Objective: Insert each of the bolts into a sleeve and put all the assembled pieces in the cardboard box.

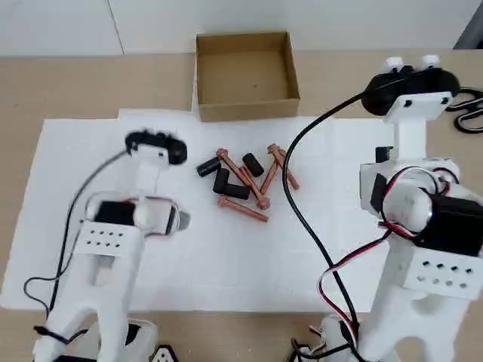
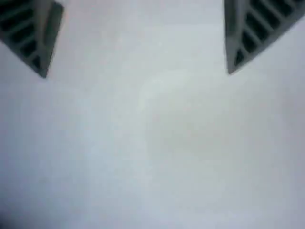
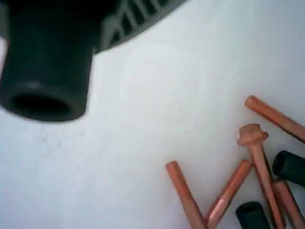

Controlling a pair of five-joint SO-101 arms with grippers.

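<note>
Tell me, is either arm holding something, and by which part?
Right gripper holds a black sleeve by its side, open end free. Left gripper holds nothing.

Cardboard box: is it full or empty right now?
Empty: the box shows a bare floor in the high view; the bolts and sleeves lie outside it.

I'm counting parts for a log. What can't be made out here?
The bolts: they overlap in the high view's pile, so the count is unsure; the right wrist view's edge cuts several off.
The black sleeve: blurred in the right wrist view, one end cut off by the edge.
</note>
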